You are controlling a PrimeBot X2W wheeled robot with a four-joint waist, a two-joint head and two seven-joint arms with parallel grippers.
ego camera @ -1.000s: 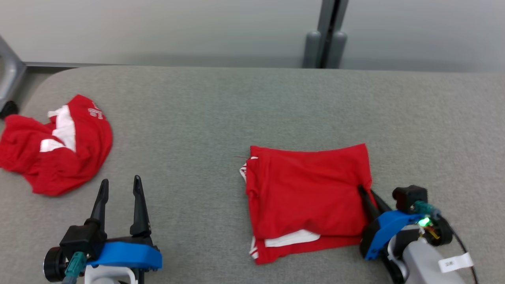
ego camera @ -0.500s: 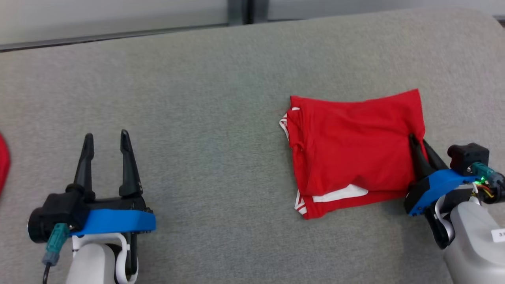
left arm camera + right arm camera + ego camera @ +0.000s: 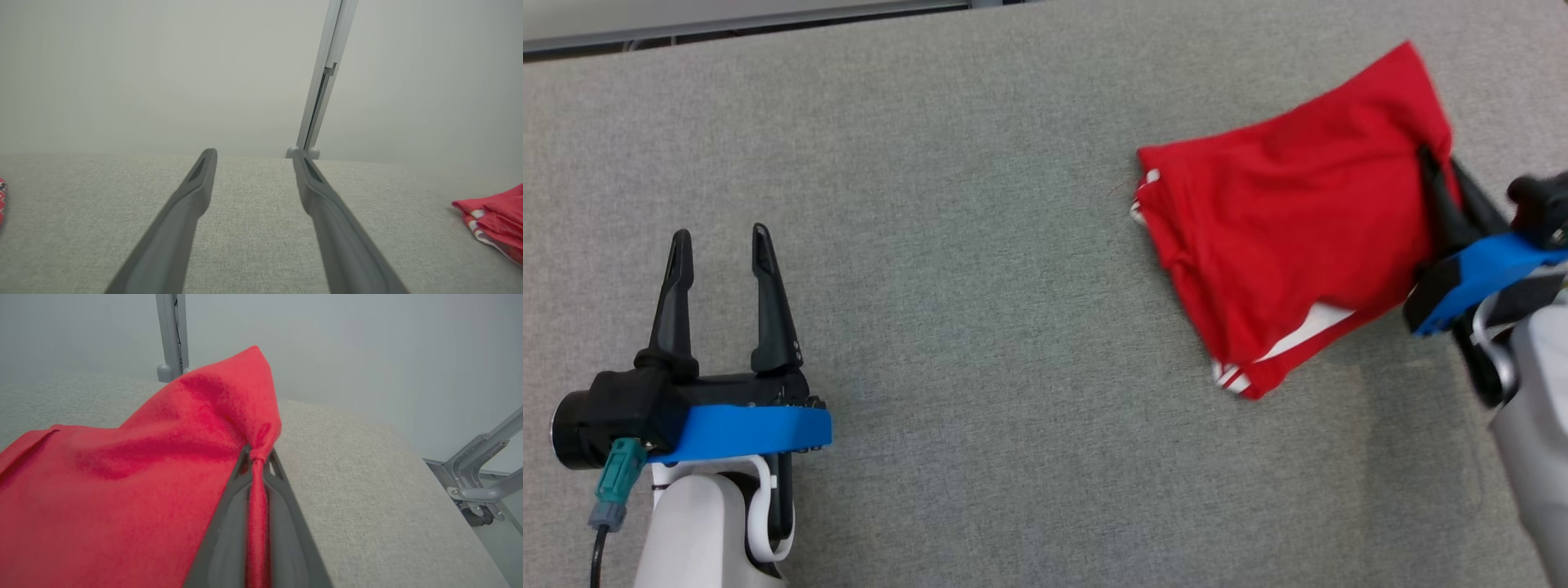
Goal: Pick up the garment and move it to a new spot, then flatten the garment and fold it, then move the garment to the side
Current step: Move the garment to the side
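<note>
We clamp the right gripper (image 3: 1436, 167) shut on one edge of the folded garment (image 3: 1290, 237), cloth bunched between the jaws, presumably to slide it aside whole. Our left gripper (image 3: 720, 238) sits wide, nothing between.

Garment (image 3: 1282, 237) now tilted, gripped edge seemingly lifted, right gripper (image 3: 1437, 159) moved forward

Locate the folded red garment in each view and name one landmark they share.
Head view: folded red garment at upper right, its right edge pinched in the right gripper.
Left wrist view: one corner at the right edge, below the middle.
Right wrist view: left and centre, a bunched edge clamped between the fingers.
Shared landmark: the grey fabric table under it.
</note>
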